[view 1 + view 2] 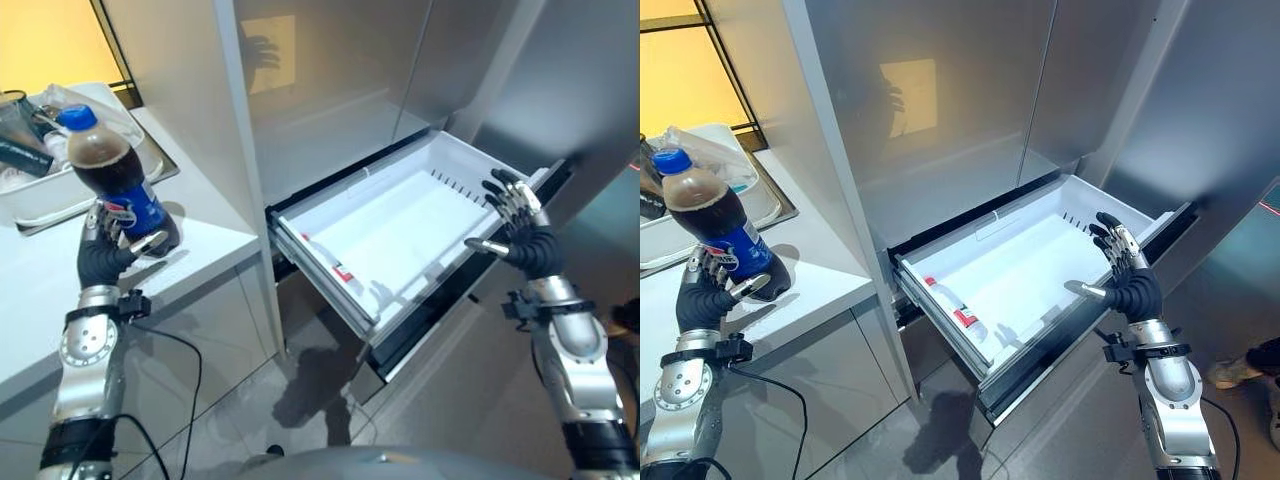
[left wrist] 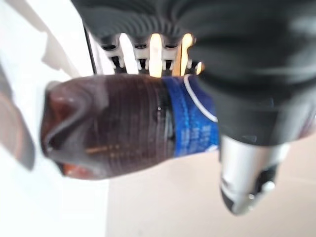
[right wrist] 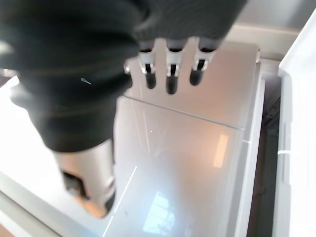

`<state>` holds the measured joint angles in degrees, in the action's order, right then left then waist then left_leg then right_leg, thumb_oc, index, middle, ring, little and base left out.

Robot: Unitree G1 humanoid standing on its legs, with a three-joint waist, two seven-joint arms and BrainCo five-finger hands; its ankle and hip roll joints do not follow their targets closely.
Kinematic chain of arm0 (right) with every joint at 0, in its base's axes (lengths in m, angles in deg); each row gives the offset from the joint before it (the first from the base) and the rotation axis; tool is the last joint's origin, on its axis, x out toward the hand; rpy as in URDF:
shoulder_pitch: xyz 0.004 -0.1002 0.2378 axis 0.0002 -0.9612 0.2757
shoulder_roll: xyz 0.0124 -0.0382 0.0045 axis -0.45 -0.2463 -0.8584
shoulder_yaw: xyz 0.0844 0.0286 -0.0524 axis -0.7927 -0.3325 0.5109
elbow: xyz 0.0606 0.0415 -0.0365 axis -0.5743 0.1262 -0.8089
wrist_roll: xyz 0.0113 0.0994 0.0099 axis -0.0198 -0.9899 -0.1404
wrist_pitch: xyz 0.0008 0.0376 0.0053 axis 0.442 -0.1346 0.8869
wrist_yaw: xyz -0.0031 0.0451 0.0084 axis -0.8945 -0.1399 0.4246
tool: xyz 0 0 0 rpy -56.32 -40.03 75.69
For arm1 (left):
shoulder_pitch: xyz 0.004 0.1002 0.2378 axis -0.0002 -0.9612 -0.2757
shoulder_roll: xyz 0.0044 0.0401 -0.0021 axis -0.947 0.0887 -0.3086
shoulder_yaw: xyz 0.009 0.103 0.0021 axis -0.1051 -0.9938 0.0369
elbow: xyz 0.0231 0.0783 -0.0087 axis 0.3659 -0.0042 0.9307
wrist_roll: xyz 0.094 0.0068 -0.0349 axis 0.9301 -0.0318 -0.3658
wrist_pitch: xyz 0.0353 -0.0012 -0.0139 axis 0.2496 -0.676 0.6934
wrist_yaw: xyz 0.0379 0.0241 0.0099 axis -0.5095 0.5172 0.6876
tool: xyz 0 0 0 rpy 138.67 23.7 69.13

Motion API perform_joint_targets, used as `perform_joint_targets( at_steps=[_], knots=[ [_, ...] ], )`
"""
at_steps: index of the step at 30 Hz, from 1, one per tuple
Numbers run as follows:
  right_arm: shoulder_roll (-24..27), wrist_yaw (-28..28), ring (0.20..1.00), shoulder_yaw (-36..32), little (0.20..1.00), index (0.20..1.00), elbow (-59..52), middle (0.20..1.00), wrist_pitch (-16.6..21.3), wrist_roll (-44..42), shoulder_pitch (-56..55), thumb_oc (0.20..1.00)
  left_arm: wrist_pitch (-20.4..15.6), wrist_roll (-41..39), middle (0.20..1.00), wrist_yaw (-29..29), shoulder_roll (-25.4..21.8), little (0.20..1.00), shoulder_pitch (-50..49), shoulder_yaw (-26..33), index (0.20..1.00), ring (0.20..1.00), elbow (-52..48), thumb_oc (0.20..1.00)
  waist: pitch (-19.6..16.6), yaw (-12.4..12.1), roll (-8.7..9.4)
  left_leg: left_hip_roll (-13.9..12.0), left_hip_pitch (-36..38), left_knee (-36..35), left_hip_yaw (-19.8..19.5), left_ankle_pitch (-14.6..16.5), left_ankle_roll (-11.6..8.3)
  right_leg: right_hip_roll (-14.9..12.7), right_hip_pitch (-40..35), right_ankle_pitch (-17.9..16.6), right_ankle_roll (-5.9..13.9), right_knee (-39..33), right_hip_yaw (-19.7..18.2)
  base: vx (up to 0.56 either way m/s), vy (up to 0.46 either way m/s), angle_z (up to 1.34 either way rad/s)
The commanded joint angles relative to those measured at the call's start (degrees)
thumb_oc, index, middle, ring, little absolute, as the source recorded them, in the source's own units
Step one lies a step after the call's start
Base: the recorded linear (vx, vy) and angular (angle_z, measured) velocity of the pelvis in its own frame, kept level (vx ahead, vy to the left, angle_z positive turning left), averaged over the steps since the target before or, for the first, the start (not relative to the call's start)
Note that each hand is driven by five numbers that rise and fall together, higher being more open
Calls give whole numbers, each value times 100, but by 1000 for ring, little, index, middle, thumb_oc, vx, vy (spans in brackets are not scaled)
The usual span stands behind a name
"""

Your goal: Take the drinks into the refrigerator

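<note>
A cola bottle [image 1: 112, 176] with a blue cap and blue label stands tilted over the white counter [image 1: 210, 215] at the left. My left hand [image 1: 108, 250] is open around its lower part; the left wrist view shows the dark bottle [image 2: 113, 131] between fingers and thumb. The refrigerator's white drawer [image 1: 390, 235] is pulled out in the middle, with a bottle lying in its bin. My right hand [image 1: 525, 235] is open just beyond the drawer's right front corner, fingers straight and holding nothing; the right wrist view shows its fingers [image 3: 170, 69] against the grey refrigerator doors.
A metal tray [image 1: 60, 190] with a plastic bag and dark items sits on the counter behind the bottle. Grey refrigerator doors [image 1: 340, 90] rise behind the drawer. A red and white label [image 1: 342, 273] marks the bottle in the drawer. A person's shoe [image 1: 1230, 372] is at the far right.
</note>
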<state>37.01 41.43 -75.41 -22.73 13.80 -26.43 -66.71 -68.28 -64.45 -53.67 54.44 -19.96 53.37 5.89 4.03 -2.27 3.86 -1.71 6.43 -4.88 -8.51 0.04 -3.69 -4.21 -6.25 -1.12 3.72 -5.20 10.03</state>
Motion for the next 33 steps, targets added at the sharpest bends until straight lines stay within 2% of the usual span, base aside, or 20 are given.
perform_joint_targets(
  at_steps=[1,17,19,20,21,33],
  knots=[
    [220,24,1000,-14,1000,1000,-534,1000,180,-299,332,1000,-170,-45,1000,-44,-441,1000,631,-145,1000,1000,392,1000,-146,153,41,311,-143,53,-371,198,431,68,50,464,3,660,224,4,12,-4],
    [216,73,1000,138,1000,1000,-579,1000,141,-388,264,1000,-85,112,1000,-277,-774,1000,1231,-371,1000,1000,1013,1000,-174,286,73,286,-85,23,-262,227,442,88,43,423,18,637,96,1,1,0],
    [208,72,1000,136,1000,1000,-582,1000,142,-390,256,1000,-79,122,893,-259,-798,893,1259,-400,893,893,1023,893,-176,301,70,281,-80,18,-243,234,445,89,46,419,19,630,75,0,0,0],
    [207,76,1000,146,1000,1000,-584,1000,139,-389,264,1000,-77,142,435,-265,-805,435,1282,-423,435,435,1021,435,-174,300,71,281,-78,19,-237,236,448,91,47,418,19,632,64,0,0,0],
    [207,82,1000,149,1000,1000,-587,1000,139,-388,258,1000,-69,154,200,-247,-810,200,1284,-432,200,200,1030,200,-177,307,68,280,-71,18,-227,238,449,89,44,419,22,634,55,0,0,0],
    [198,120,1000,170,1000,1000,-579,1000,127,-382,209,1000,-79,173,200,-219,-699,200,1385,-551,200,200,1002,200,-177,350,55,273,-45,7,-171,254,456,79,60,411,32,624,-21,4,3,-5]
  ],
)
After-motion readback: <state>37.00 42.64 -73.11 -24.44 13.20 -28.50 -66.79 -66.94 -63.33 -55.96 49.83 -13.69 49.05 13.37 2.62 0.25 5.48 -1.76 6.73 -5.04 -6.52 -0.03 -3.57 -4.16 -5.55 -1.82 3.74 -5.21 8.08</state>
